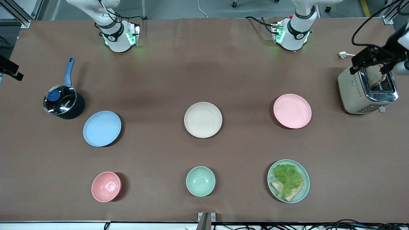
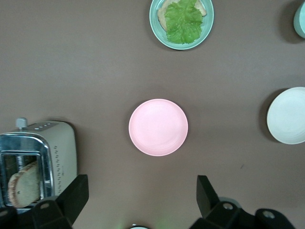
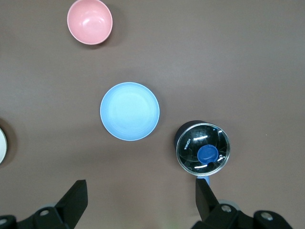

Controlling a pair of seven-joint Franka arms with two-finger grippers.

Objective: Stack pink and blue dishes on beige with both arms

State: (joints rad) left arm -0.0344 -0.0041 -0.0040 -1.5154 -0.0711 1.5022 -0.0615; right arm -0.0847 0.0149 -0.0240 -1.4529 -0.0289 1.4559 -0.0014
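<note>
The pale pink plate (image 1: 292, 111) lies toward the left arm's end of the table, and the light blue plate (image 1: 102, 128) toward the right arm's end. Between them rests the cream-beige plate (image 1: 203, 119), with nothing on it. My left gripper (image 2: 142, 191) hangs open high over the bare table beside the pink plate (image 2: 158, 127). My right gripper (image 3: 140, 193) is open too, high over the cloth beside the blue plate (image 3: 129, 111). Neither gripper holds anything, and both are in the front view.
A lidded saucepan (image 1: 63, 102) stands beside the blue plate. Nearer the front camera sit a pink bowl (image 1: 106, 186), a mint bowl (image 1: 200, 181) and a mint plate (image 1: 306, 183) with lettuce and bread. A toaster (image 1: 367, 91) holding bread stands beside the pink plate.
</note>
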